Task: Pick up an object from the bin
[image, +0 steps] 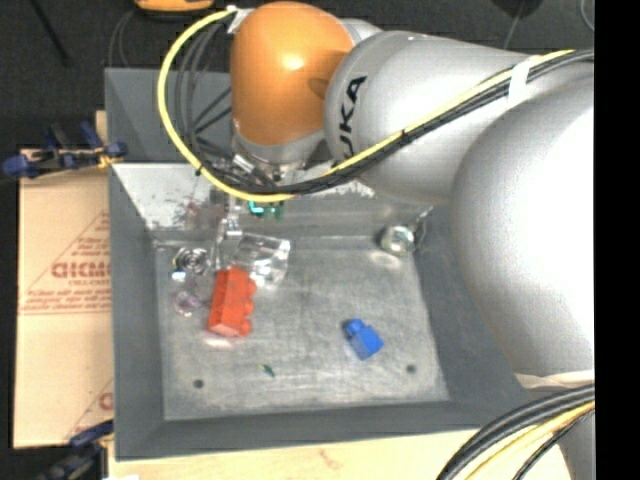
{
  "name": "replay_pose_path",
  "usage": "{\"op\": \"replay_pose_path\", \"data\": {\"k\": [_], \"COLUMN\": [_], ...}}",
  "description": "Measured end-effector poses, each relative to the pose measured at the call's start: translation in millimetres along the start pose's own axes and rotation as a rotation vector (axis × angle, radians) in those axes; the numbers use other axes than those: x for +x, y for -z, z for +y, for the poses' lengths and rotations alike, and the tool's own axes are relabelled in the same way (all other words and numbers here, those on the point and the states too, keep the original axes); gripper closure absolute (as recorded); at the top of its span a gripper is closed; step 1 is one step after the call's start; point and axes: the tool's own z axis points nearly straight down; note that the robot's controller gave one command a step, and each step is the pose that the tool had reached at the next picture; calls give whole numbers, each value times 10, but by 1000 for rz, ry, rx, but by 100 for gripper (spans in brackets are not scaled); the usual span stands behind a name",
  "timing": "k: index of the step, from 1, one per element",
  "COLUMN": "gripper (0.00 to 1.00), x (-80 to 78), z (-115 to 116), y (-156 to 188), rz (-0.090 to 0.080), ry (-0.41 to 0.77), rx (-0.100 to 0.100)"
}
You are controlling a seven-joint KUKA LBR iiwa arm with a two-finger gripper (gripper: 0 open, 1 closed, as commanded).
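Jaws: tucked under the wrist; apart or together, I cannot tell.
Gripper [234,246]: low in the upper left part of the bin, with nothing visibly held.
Red block [231,301]: on the floor left of the middle, lying lengthwise up and down the view, its top end just below the gripper.
Clear piece [264,258]: just right of the gripper, close by the red block's top corner.
Shiny bit [188,262]: just left of the gripper, with a pale pink bit [185,303] below it, beside the red block.
Blue block [363,338]: well apart, lower right of the middle.
Metal piece [397,238]: by the back wall, to the right.
Bin [300,413]: grey, scuffed floor.
Arm [450,118]: in from the right, orange cover [285,68] above the gripper.
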Motion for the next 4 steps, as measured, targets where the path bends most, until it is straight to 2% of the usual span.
{"op": "replay_pose_path", "data": {"k": [1, 2, 3, 4], "gripper": [0, 0, 0, 0], "x": [189, 359, 498, 455], "z": [-348, -357, -381, -388], "y": [-912, -912, -930, -1349], "rz": [-34, -15, -1, -17], "ry": [443, 931, 1360, 1741], "rx": [-1, 4, 3, 10]}}
